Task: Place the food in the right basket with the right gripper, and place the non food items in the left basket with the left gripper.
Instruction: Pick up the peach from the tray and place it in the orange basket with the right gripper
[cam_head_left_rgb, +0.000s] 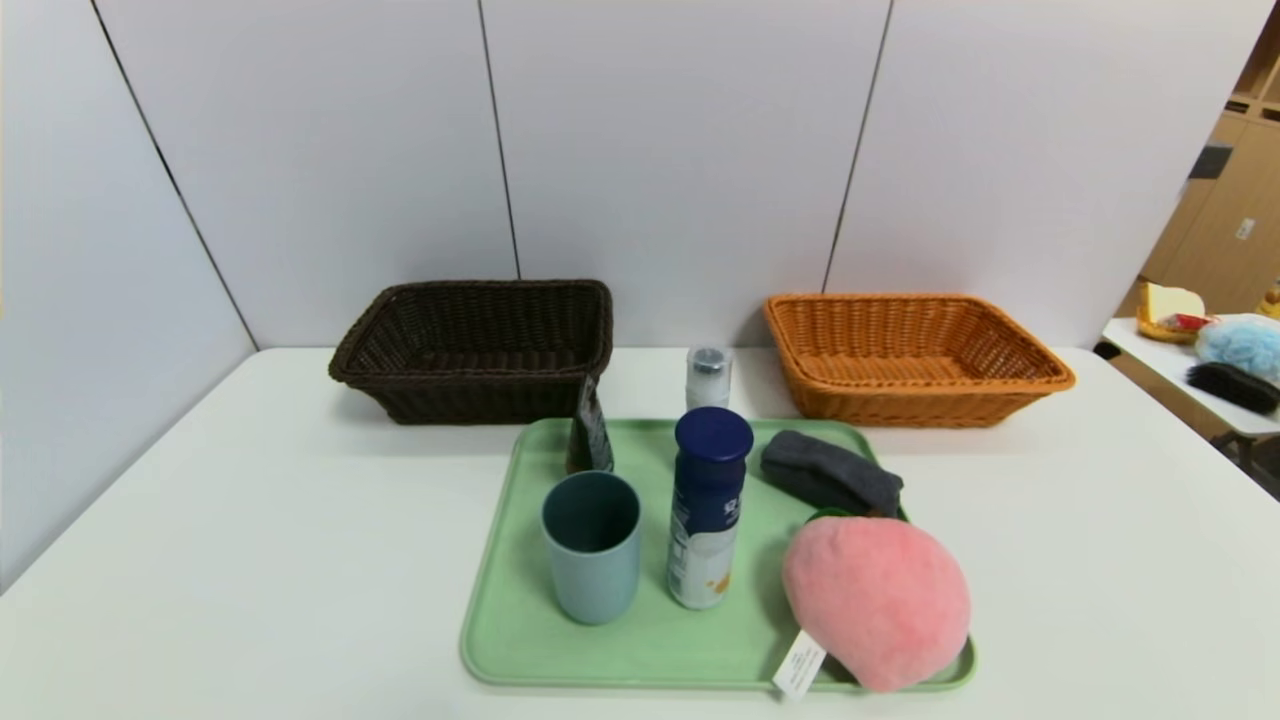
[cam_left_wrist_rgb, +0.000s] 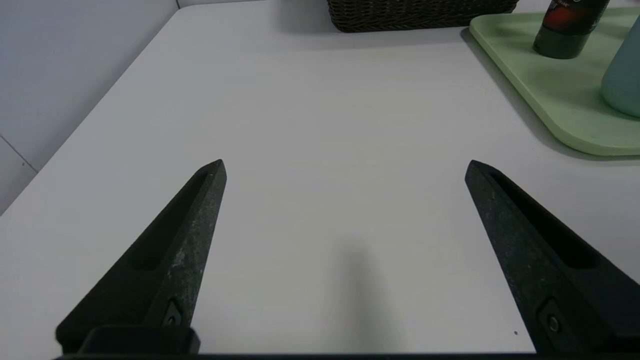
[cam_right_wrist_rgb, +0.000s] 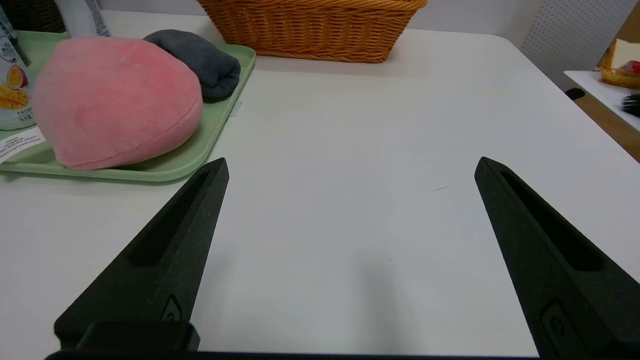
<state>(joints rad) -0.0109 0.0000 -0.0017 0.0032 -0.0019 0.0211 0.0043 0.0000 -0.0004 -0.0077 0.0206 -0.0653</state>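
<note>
Peach (cam_right_wrist_rgb: 117, 97) just beside spread right claw (cam_right_wrist_rgb: 350, 167).

Bare table (cam_head_left_rgb: 250, 520) flanking crowded tray (cam_head_left_rgb: 520, 640)

No word, brand or number can be read anywhere. The navy-capped bottle (cam_head_left_rgb: 706, 520), standing on the green tray (cam_head_left_rgb: 520, 640) just right of the cup (cam_head_left_rgb: 591, 545), has white characters on its dark label and fine print lower down, both too small to read. The white tag (cam_head_left_rgb: 798, 664) on the plush peach (cam_head_left_rgb: 878, 600) bears tiny, illegible print
</note>
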